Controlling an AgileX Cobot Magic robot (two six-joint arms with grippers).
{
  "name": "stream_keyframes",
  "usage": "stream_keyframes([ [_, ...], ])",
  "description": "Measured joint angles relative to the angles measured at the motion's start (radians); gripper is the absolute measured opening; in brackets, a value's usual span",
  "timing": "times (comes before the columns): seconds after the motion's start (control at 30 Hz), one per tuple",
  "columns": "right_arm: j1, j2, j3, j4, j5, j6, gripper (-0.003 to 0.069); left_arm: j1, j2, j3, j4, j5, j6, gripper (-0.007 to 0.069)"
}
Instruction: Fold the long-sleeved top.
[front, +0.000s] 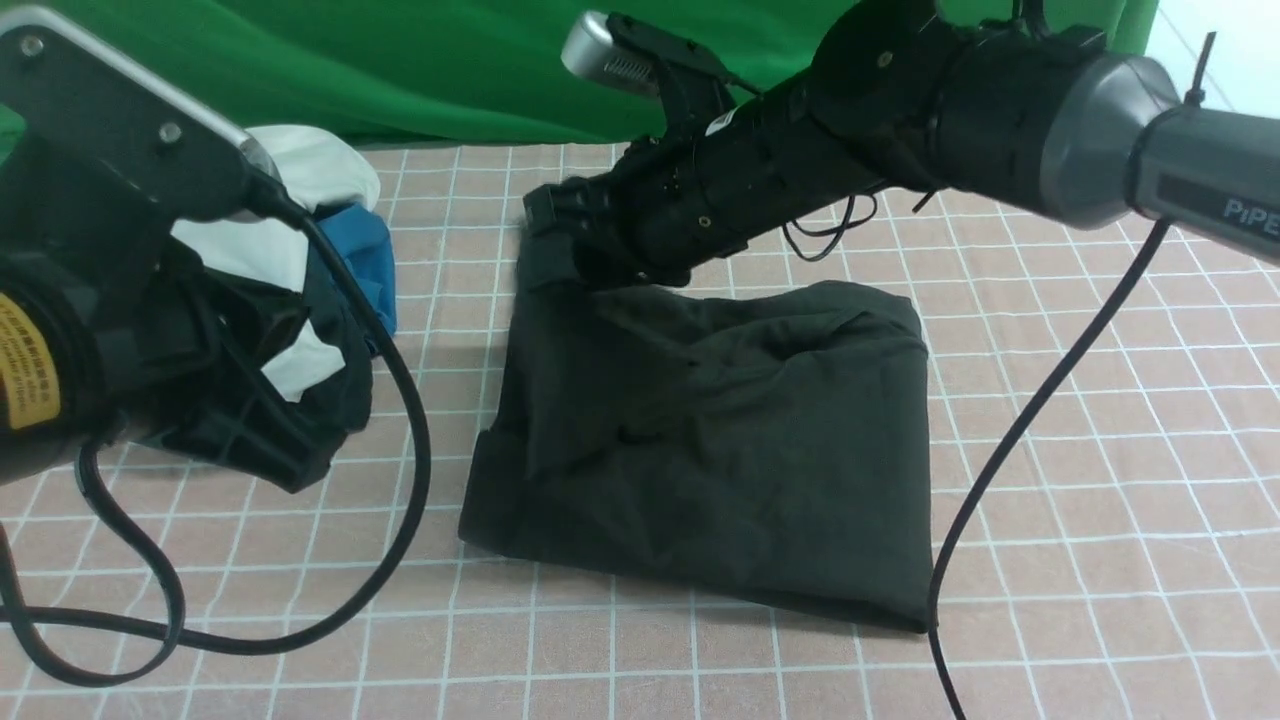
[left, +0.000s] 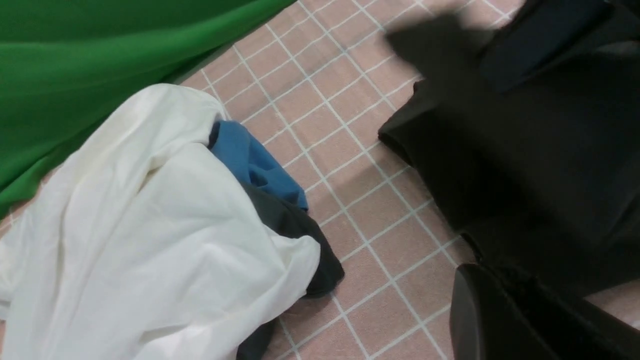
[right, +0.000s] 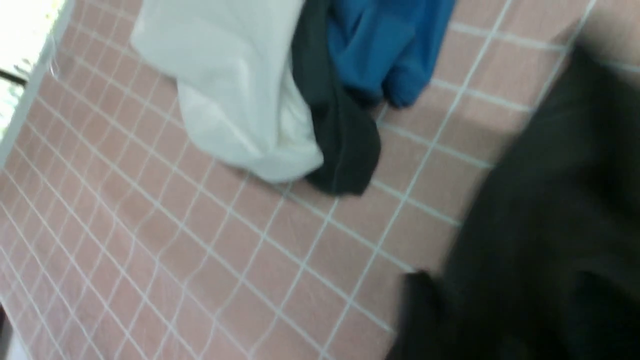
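The long-sleeved top (front: 720, 430) lies folded into a rough rectangle in the middle of the pink checked table, very dark and wrinkled. My right arm reaches across it from the right. The right gripper (front: 548, 240) sits at the top's far left corner, against the cloth. In the blurred right wrist view one dark finger (right: 422, 305) shows at the edge of the top (right: 550, 200); how the jaws stand is unclear. My left arm (front: 120, 250) hangs over the clothes pile at the left. The left gripper (left: 505, 305) is shut beside the top (left: 525, 150), with no cloth seen in it.
A pile at the far left holds a white garment (front: 310, 170), a blue cloth (front: 365, 260) and a smaller charcoal cloth (left: 300, 235). A green backdrop (front: 400, 60) closes the far side. Black cables (front: 400, 480) trail over the table on the left and right (front: 1000, 470).
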Motion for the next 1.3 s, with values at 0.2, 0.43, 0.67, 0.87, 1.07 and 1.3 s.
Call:
stream_keyframes([
  [0.2, -0.061, -0.076, -0.02, -0.136, 0.106, 0.025, 0.0476, 0.0, 0.0, 0.0, -0.016, 0.002, 0.015, 0.0017],
  [0.43, -0.119, -0.203, -0.026, -0.516, 0.343, 0.142, 0.0196, 0.0, 0.03, -0.001, -0.127, -0.041, 0.059, 0.0017],
  [0.67, -0.077, -0.25, 0.078, -0.566, 0.372, 0.139, 0.0165, 0.052, 0.24, -0.02, -0.273, -0.058, 0.168, 0.0017],
  [0.87, -0.074, -0.257, 0.158, -0.636, 0.324, 0.155, 0.0162, 0.246, 0.392, -0.108, -0.586, -0.058, 0.395, 0.0017],
  [1.07, -0.133, -0.257, 0.299, -0.679, 0.067, 0.211, 0.0083, 0.43, 0.482, -0.13, -1.102, -0.044, 0.865, 0.0017],
  [1.3, -0.228, -0.108, 0.358, -0.679, -0.206, 0.249, 0.0029, 0.432, 0.509, -0.13, -1.153, -0.043, 0.923, 0.0017],
])
